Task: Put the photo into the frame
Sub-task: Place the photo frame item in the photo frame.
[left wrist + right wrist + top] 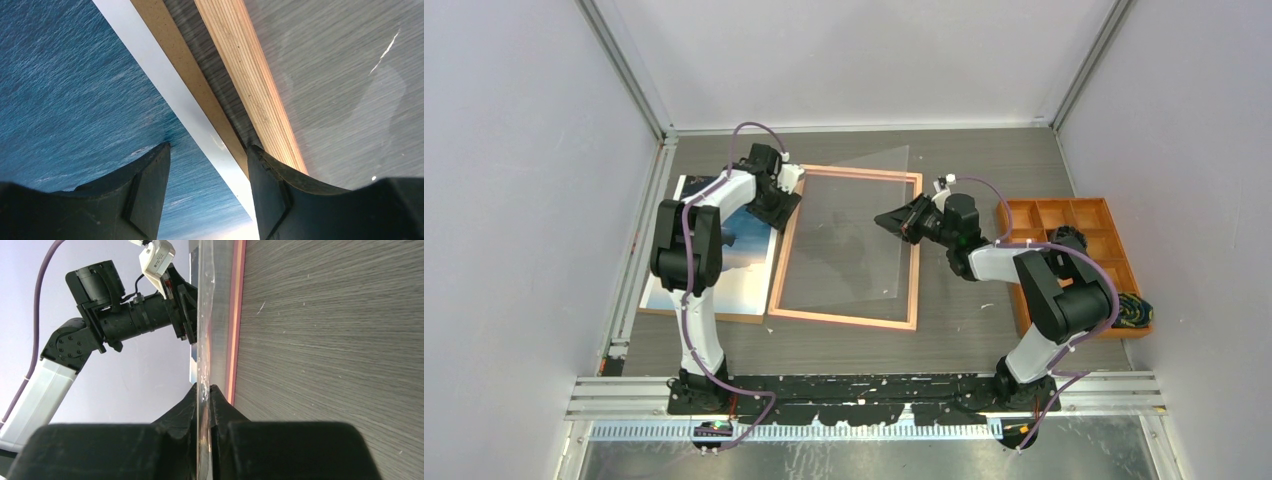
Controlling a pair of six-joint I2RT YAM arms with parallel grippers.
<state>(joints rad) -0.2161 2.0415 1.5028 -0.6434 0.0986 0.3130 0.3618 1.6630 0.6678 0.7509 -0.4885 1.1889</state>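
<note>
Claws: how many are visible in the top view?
2. The left claw is near the far left corner of the frame; the right claw grips the clear pane.

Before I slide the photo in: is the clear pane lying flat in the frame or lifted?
Lifted, tilted. Jaws of the right gripper pinch the pane at its edge, raised off the frame.

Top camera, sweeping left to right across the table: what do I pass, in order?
photo → frame → orange compartment tray
</note>
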